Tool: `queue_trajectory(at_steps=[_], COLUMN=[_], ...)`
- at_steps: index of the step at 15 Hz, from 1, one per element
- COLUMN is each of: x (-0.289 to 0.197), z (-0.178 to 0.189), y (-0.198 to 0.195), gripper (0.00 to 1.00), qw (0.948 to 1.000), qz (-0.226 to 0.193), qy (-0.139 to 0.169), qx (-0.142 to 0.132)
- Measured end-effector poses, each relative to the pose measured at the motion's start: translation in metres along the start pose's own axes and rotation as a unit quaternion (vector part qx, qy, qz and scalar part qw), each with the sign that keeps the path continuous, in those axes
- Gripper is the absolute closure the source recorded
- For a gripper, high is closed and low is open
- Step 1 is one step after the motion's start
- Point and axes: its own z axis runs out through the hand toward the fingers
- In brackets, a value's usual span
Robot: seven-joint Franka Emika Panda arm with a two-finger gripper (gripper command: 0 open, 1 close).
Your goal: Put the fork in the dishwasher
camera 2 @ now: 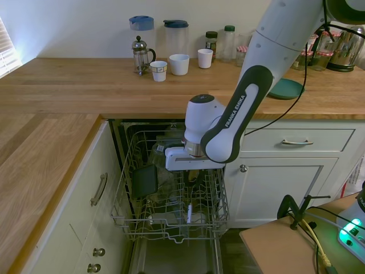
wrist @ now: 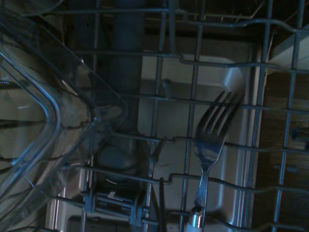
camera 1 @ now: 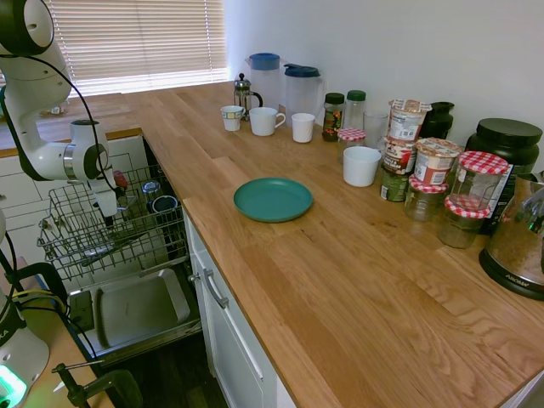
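The dishwasher [camera 2: 171, 200] stands open under the wooden counter [camera 1: 357, 280], its grey wire rack [camera 2: 137, 220] pulled out over the lowered door panel [camera 1: 140, 310], and the white arm reaches down into that rack from above. A clear plastic container [wrist: 43, 121] and a dark dish [camera 2: 145, 181] already sit among the wires. The gripper [camera 2: 191, 181] hangs low inside the rack — its fingers are lost behind the wrist and the wires, so I cannot tell whether they are apart or clamped. The fork [camera 2: 189, 212] lies within the rack near its front edge, just below the gripper; in the wrist view the fork [wrist: 210, 150] shows across the rack wires with its tines spread and the door panel beneath. I judge the task nearly finished — the fork is inside the dishwasher, and what remains is confirming release and lifting the arm clear.
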Motion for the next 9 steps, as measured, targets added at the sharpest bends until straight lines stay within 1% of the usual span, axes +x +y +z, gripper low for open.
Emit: queue_trajectory(at_steps=[3, 9], x=[-0.003, -0.025], z=[-0.038, -0.141], y=[-0.006, -0.008], gripper=[0.0, 0.0], qw=[0.9999, 0.9983], qz=[-0.006, -0.029], qy=[0.012, 0.051], qx=[0.004, 0.006])
